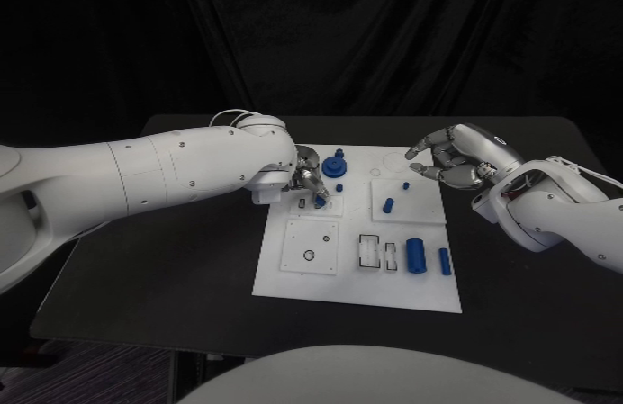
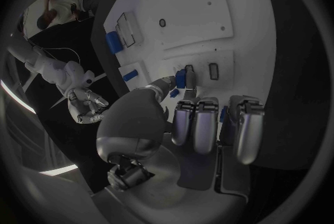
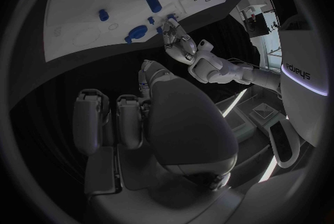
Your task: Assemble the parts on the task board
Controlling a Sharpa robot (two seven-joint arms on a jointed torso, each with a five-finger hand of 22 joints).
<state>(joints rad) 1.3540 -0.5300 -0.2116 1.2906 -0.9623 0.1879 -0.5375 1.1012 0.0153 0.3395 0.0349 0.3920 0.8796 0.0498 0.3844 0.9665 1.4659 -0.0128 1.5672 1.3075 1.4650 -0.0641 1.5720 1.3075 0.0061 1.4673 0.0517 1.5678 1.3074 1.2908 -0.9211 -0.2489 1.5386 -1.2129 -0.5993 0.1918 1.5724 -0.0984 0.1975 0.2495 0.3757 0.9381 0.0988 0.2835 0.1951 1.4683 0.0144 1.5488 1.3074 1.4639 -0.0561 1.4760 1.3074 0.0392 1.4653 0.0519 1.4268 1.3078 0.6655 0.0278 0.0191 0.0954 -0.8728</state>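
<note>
1. A black table (image 1: pixel 156 269) carries a white task board (image 1: pixel 325 282) at its middle, seen from above in the head view.
2. The left arm reaches in across the table, and the left hand (image 1: pixel 306 181) sits over the board's far left part.
3. The left hand pinches a small blue part (image 1: pixel 320 201) between its fingertips, right at a small slot in a raised white square of the board. The left wrist view shows the same blue part (image 2: pixel 181 77) held at the fingertips, touching the board beside a dark rectangular slot.
4. The right hand (image 1: pixel 455 157) hovers above the table just off the board's far right corner. Its fingers are curled inward and hold nothing.
5. A blue knobbed piece (image 1: pixel 335 165) stands upright near the board's far edge, just beside the left hand.
6. A small blue peg (image 1: pixel 387 205) stands in the raised square on the board's right half, with a tinier blue stub (image 1: pixel 404 186) beyond it.
7. A thick blue cylinder (image 1: pixel 416 255) lies flat on the near right part of the board, with a thinner blue rod (image 1: pixel 444 261) just beside it, nearer the board's right edge.
8. 2 dark rectangular outlines (image 1: pixel 370 249) lie to the left of the cylinder, and a round hole (image 1: pixel 309 255) marks the near left square.
</note>
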